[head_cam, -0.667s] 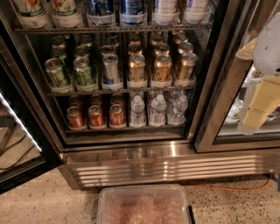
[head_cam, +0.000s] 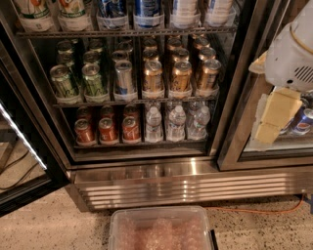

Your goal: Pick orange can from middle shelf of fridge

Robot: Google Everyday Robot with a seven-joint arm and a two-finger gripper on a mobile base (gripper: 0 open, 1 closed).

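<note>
Three rows of copper-orange cans stand on the right half of the middle shelf (head_cam: 132, 103) of the open fridge (head_cam: 186, 188). Their front cans are the orange can (head_cam: 153, 75), a second (head_cam: 181, 75) and a third (head_cam: 209, 73). More of them line up behind, partly hidden. My gripper (head_cam: 274, 119), cream-coloured under a white arm housing, hangs at the right edge of the view. It is in front of the neighbouring door frame, outside the fridge opening, right of and slightly below the orange cans. It holds nothing that I can see.
Green cans (head_cam: 63, 80) and a blue-silver can (head_cam: 123, 75) fill the shelf's left half. Below stand red cans (head_cam: 106, 129) and water bottles (head_cam: 176, 122); large bottles (head_cam: 146, 10) sit above. The open door (head_cam: 19, 146) is at left, and a clear plastic bin (head_cam: 161, 229) rests on the floor.
My gripper and arm have shifted slightly left, toward the fridge opening. The cans and shelves are unchanged.
</note>
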